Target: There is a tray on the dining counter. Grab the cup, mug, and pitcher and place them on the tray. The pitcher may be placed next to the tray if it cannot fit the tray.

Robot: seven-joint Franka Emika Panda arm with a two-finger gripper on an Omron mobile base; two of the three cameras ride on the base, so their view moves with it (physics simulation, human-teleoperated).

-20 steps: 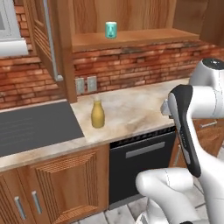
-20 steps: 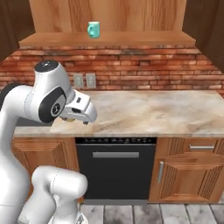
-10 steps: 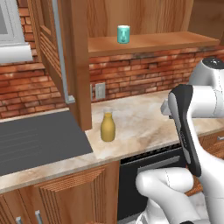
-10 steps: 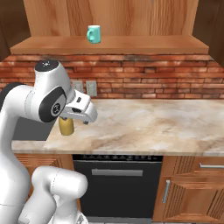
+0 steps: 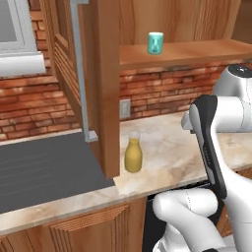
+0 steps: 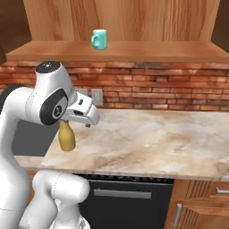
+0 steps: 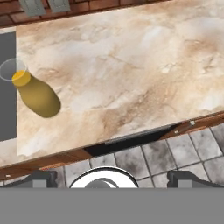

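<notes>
The mustard-yellow pitcher (image 5: 133, 156) (image 6: 67, 136) (image 7: 37, 96) stands upright on the marble kitchen counter (image 6: 156, 143) in front of the brick wall. High on a wooden shelf (image 6: 134, 51) sits the pale teal mug (image 5: 155, 43) (image 6: 99, 39) with its handle to one side. My gripper (image 6: 86, 121) (image 7: 113, 177) hovers above the counter's front edge, to the right of the pitcher and clear of it. Its jaws are open with nothing between them. The tray, the cup and the dining counter are out of view.
A dark grey draining board lies left of the pitcher. A tall wooden cabinet panel (image 5: 106, 88) stands close beside the pitcher. A black dishwasher front (image 6: 129, 201) sits under the counter. Wall outlets (image 6: 96, 96) are on the brick behind.
The base has driven, so the whole scene has shifted right and grown larger in the left base view; the cabinet panel now stands beside the pitcher. The gripper stays open.
</notes>
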